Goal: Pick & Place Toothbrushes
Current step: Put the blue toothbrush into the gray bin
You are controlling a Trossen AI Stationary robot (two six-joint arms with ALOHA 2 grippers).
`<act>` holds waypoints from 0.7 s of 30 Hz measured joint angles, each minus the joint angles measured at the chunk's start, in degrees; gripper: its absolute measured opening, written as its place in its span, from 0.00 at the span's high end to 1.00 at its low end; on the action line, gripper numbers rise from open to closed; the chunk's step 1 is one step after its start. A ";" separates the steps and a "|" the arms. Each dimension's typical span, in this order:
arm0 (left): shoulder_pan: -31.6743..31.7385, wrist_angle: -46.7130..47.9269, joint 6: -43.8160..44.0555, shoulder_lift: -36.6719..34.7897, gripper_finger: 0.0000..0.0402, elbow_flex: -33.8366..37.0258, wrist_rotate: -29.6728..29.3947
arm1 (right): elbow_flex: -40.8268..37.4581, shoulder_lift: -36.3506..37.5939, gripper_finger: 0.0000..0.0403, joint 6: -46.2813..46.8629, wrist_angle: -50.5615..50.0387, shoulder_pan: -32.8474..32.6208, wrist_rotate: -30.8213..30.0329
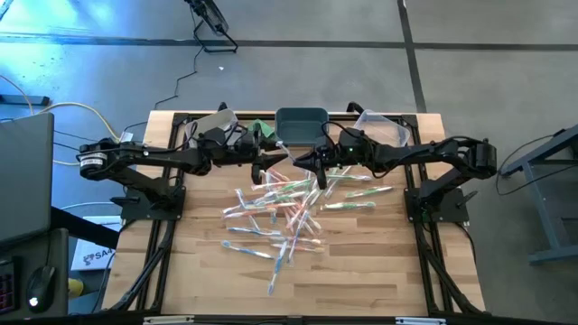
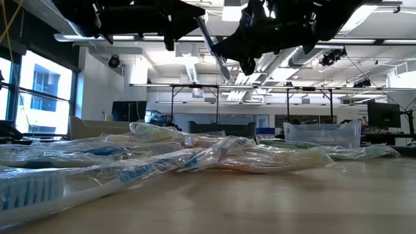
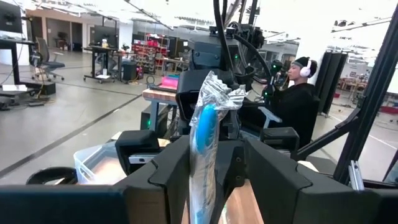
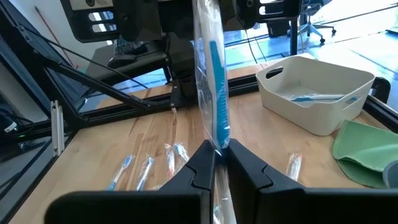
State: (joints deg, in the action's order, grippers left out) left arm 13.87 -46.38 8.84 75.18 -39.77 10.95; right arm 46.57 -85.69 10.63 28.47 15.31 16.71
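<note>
One wrapped toothbrush with a blue part (image 4: 214, 93) is up in the air over the table's far middle, between my two grippers (image 1: 283, 149). My right gripper (image 4: 214, 154) is shut on it. My left gripper (image 3: 214, 152) is open, its fingers standing on either side of the same toothbrush (image 3: 204, 130). Many more wrapped toothbrushes (image 1: 289, 212) lie flat in a loose pile on the wooden table. In the low view the held toothbrush (image 2: 213, 47) slants below the two dark grippers. My right gripper pinches the toothbrush's clear wrap (image 4: 216, 144) between its two fingers, just past one end of the blue part. The fingers lie across the toothbrush. It is lifted clear of the table and tilted, reaching away into my left gripper's gap. My left gripper: whether a finger touches the wrap, I cannot tell.
A dark bin (image 1: 301, 120) stands at the far middle, a clear bin (image 1: 379, 126) at the far right. A white bin (image 4: 317, 99) holding a toothbrush stands at the far left, a folded green cloth (image 4: 367, 149) beside it. A seated person (image 3: 298, 93) is beyond the table.
</note>
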 joint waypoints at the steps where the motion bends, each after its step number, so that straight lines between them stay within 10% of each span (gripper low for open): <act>1: -0.02 -0.02 0.02 0.00 0.63 0.00 -0.07 | 0.00 0.00 0.96 0.02 0.00 -0.02 -0.02; 21: -0.07 1.57 0.48 -0.04 0.63 0.01 -1.70 | 0.00 0.00 0.96 0.11 -0.18 0.00 -0.28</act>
State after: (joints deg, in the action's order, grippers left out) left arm 13.80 -44.81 9.32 75.13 -39.76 9.24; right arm 46.57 -85.69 10.74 28.29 15.31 16.43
